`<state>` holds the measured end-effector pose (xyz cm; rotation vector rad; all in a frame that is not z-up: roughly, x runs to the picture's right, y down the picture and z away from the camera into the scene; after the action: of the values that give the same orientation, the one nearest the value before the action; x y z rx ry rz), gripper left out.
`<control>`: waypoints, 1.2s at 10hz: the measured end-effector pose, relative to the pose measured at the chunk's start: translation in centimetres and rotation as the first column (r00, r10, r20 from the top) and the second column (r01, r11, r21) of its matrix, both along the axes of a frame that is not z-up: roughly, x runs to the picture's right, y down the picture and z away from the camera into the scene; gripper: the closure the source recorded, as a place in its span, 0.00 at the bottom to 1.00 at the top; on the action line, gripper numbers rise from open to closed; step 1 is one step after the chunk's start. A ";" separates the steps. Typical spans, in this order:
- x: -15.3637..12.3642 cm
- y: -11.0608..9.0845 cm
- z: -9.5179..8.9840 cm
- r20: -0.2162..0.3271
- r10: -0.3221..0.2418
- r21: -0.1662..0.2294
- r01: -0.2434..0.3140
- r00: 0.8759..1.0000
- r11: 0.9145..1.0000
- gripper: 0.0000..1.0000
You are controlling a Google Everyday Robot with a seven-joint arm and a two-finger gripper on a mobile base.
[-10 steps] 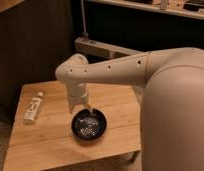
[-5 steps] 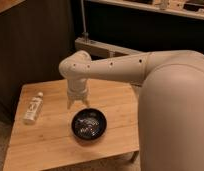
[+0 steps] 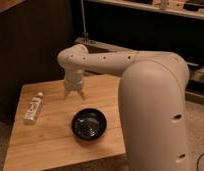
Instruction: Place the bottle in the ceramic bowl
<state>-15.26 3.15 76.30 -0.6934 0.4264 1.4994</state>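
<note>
- Gripper [image 3: 74, 93]: hanging over the table [image 3: 50, 137], pointing straight down, fingers [image 3: 68, 94] spread apart, nothing held between them.
- Gripper position: above bare wood in the far half of the tabletop, between bottle and bowl when read left to right, but farther back than the bowl.
- Gripper contact: none with bottle or bowl. Whether the tips touch the wood cannot be told.
- Bottle [image 3: 33, 107]: lying flat on its side near the left edge of the table, well apart from the gripper.
- Bottle orientation: long axis running roughly front to back, white cap [image 3: 39, 94] at the far end, pale label around the middle.
- Bowl [image 3: 89, 124]: black, glossy, upright on the table toward the near right – nothing seen inside except reflections.
- Bowl to bottle: well apart, bare wood between them.
- Arm [image 3: 102, 60]: pale, reaching in from the right across the far edge of the table, bending down at the wrist to the gripper.
- Arm housing [image 3: 155, 115]: large and rounded, covering the table's right side in view.
</note>
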 end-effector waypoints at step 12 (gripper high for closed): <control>-9.1 -3.4 6.3 0.070 -0.045 0.000 0.046 0.997 0.999 0.35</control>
<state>-24.36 -0.24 82.61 -0.7302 0.3875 1.4279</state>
